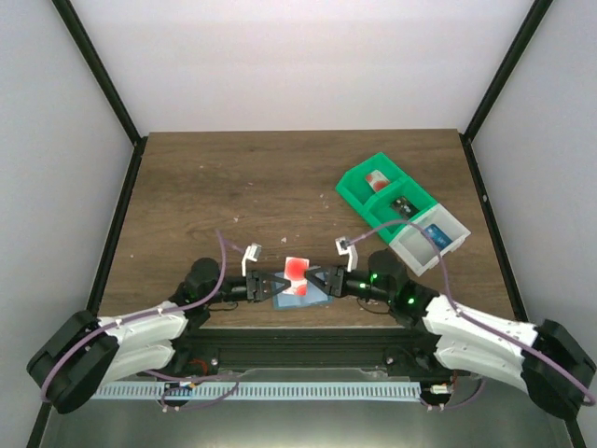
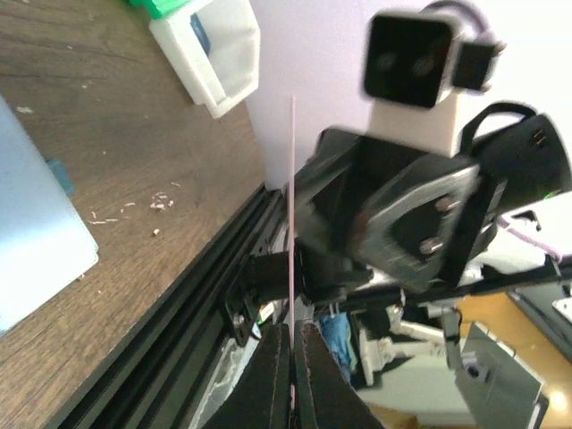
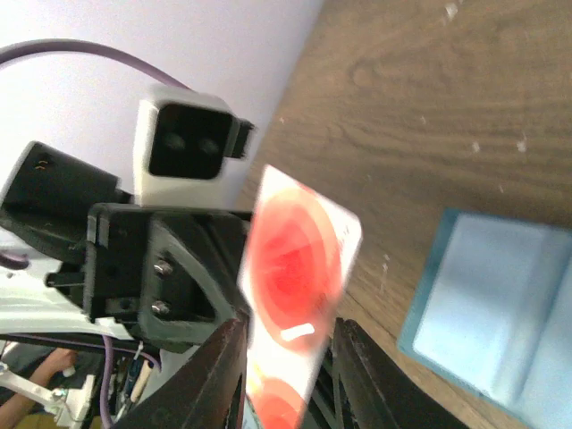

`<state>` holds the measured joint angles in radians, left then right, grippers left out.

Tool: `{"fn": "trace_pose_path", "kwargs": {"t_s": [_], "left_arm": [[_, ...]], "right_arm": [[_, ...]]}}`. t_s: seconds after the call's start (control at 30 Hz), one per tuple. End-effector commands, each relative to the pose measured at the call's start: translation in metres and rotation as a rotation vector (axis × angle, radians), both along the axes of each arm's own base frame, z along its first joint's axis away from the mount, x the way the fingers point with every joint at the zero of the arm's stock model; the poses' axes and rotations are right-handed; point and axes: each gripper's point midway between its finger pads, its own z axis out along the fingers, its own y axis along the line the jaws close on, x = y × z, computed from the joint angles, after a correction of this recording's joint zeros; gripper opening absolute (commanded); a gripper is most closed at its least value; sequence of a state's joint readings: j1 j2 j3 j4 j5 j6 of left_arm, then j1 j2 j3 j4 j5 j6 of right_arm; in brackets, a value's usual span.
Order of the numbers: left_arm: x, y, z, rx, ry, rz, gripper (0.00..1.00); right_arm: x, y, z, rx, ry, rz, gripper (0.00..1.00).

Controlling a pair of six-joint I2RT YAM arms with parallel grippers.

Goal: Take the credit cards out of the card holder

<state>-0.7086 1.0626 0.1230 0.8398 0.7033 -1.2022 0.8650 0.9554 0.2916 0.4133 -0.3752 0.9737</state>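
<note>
A white credit card (image 1: 297, 270) with red circles stands on edge above the light-blue card holder (image 1: 305, 298), which lies flat near the table's front edge. My left gripper (image 1: 278, 285) is shut on the card; the left wrist view shows it edge-on as a thin pink line (image 2: 292, 206) between my closed fingers (image 2: 292, 362). My right gripper (image 1: 315, 282) faces it, open, with the card's face (image 3: 295, 268) between its spread fingers (image 3: 290, 375), a gap showing on the right side. The holder also shows in the left wrist view (image 2: 36, 223) and the right wrist view (image 3: 500, 313).
A green compartment bin (image 1: 381, 189) joined to a white bin (image 1: 431, 241) stands at the right of the table, with small items inside. A black rail (image 2: 161, 313) runs along the table's near edge. Small crumbs (image 2: 134, 210) dot the wood.
</note>
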Motion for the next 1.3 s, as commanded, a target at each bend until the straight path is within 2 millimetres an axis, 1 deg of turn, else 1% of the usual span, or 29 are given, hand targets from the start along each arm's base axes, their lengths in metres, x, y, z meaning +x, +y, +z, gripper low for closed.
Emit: {"fn": "trace_pose_path", "kwargs": {"t_s": [0.0,0.03,0.13,0.23,0.3,0.43,0.57,0.77,0.83,1.03,1.1,1.17,1.2,1.23,1.27], "left_arm": [[-0.014,-0.011,0.013,0.038,-0.112,-0.149,0.0],[-0.017,-0.013,0.014,0.058,-0.121,-0.181,0.0],[-0.027,-0.017,0.024,0.069,-0.162,-0.265,0.0],[-0.038,-0.02,0.036,0.07,-0.228,-0.34,0.0],[-0.047,-0.022,0.04,0.076,-0.255,-0.389,0.0],[-0.062,-0.025,0.046,0.071,-0.299,-0.46,0.0],[-0.07,-0.025,0.05,0.055,-0.329,-0.487,0.0],[-0.076,-0.023,0.054,0.03,-0.351,-0.503,0.0],[-0.077,-0.023,0.056,0.025,-0.354,-0.507,0.0],[-0.079,-0.022,0.057,0.016,-0.367,-0.507,0.0],[-0.079,-0.022,0.059,0.01,-0.376,-0.506,0.0],[-0.078,-0.022,0.06,0.013,-0.382,-0.494,0.0],[-0.076,-0.023,0.059,0.02,-0.38,-0.484,0.0],[-0.072,-0.023,0.057,0.036,-0.374,-0.466,0.05],[-0.068,-0.024,0.055,0.055,-0.374,-0.447,0.23]], "right_arm": [[0.002,-0.014,0.042,-0.133,-0.225,0.027,0.32],[0.002,-0.02,0.052,-0.16,-0.262,0.023,0.34],[-0.002,-0.033,0.075,-0.242,-0.332,0.03,0.37],[-0.006,-0.042,0.085,-0.321,-0.346,0.053,0.38],[-0.012,-0.042,0.088,-0.352,-0.348,0.098,0.38],[-0.032,-0.039,0.101,-0.315,-0.383,0.207,0.38],[-0.05,-0.032,0.102,-0.266,-0.391,0.322,0.41],[-0.051,-0.026,0.096,-0.275,-0.372,0.362,0.4],[-0.053,-0.024,0.095,-0.276,-0.368,0.385,0.38],[-0.057,-0.017,0.1,-0.245,-0.37,0.434,0.24],[-0.059,-0.016,0.101,-0.234,-0.373,0.445,0.16],[-0.062,-0.016,0.103,-0.218,-0.379,0.462,0.04],[-0.062,-0.015,0.104,-0.212,-0.381,0.463,0.01],[-0.062,-0.015,0.104,-0.208,-0.384,0.461,0.01],[-0.062,-0.015,0.104,-0.206,-0.384,0.458,0.01]]}}
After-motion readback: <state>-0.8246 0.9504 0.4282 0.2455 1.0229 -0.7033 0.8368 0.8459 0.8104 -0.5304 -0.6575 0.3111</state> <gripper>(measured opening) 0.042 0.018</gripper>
